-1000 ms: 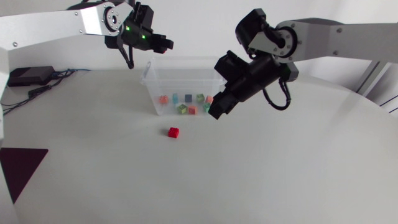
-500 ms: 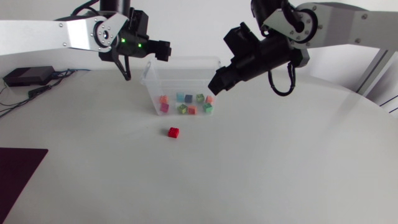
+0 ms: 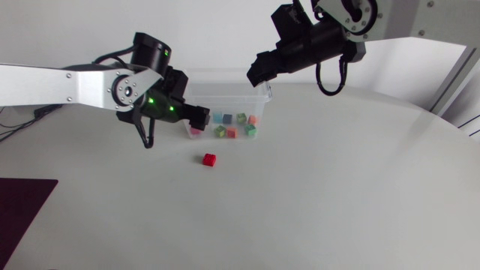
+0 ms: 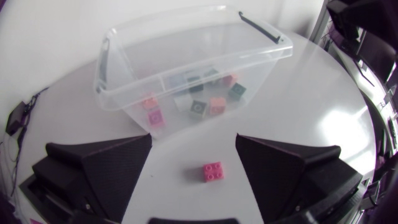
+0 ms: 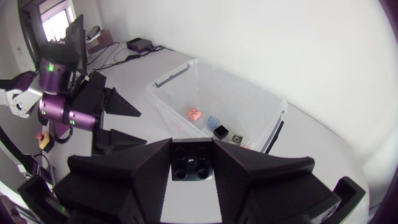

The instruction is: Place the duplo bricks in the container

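Observation:
A clear plastic container (image 3: 225, 96) stands at the back of the table with several coloured duplo bricks (image 3: 232, 124) inside. One red brick (image 3: 209, 159) lies on the table in front of it. My left gripper (image 3: 196, 116) hangs open at the container's front left corner. In the left wrist view the red brick (image 4: 212, 172) lies below and between the spread fingers (image 4: 106, 168), with the container (image 4: 124, 109) just ahead. My right gripper (image 3: 259, 75) is raised over the container's back right corner. It is shut on a dark brick (image 5: 191, 167), and the container (image 5: 180, 93) lies below it.
A dark red mat (image 3: 22, 202) lies at the table's front left edge. A cable (image 4: 15, 118) trails at the far left. Bare white tabletop stretches in front of and to the right of the red brick.
My left gripper opened, then its arm swung down from above the container's back left to its front left. A pink brick now lies in the container. My right arm rose with its brick.

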### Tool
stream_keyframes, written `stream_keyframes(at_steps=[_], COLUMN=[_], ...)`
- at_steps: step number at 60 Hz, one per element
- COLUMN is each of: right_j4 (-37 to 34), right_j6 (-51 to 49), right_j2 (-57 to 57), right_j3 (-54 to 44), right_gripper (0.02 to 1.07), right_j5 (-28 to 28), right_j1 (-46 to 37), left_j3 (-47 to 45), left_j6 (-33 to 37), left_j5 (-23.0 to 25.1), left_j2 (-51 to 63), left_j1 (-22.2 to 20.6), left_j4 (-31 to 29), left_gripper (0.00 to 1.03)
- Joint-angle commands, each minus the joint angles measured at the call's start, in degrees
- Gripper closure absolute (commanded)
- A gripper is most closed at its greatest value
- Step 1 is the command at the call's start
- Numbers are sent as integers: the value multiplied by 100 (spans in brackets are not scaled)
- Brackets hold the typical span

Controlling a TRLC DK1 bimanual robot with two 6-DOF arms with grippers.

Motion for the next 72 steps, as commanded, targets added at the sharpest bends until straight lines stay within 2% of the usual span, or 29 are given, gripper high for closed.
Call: stream_keyframes(at_steps=[1, 17, 31, 38, 42, 50, 55, 58, 61, 62, 72], right_j4=[150, 211, 202, 237, 308, 369, 501, 554, 563, 563, 607], right_j6=[230, 423, 581, 651, 687, 731, 836, 898, 915, 924, 1003], right_j2=[120, 199, 436, 542, 586, 726, 788, 849, 920, 955, 1175], right_j3=[171, 417, 795, 874, 891, 1023, 1058, 1102, 1173, 1199, 1428], right_gripper=[76, 76, 76, 76, 76, 76, 76, 76, 76, 76, 76], right_j5=[69, 175, 263, 280, 289, 342, 351, 351, 342, 342, 351], right_j1=[-46, -46, -46, -46, -46, -73, -117, -152, -160, -169, -169], left_j3=[-105, 273, 537, 616, 616, 625, 616, 616, 616, 616, 370], left_j6=[-306, -763, -1000, -1097, -1123, -1149, -1149, -1149, -1149, -1149, -1114], left_j5=[47, 30, -5, -23, -23, -23, -23, -23, -23, -23, -32], left_j2=[451, 1453, 1936, 2059, 2077, 2156, 2182, 2208, 2217, 2217, 1945], left_j1=[-116, -494, -538, -520, -529, -502, -494, -485, -485, -476, -423], left_j4=[-17, -246, -360, -351, -351, -342, -334, -334, -334, -334, -360], left_gripper=[12, 12, 12, 21, 21, 39, 46, 57, 73, 76, 79])
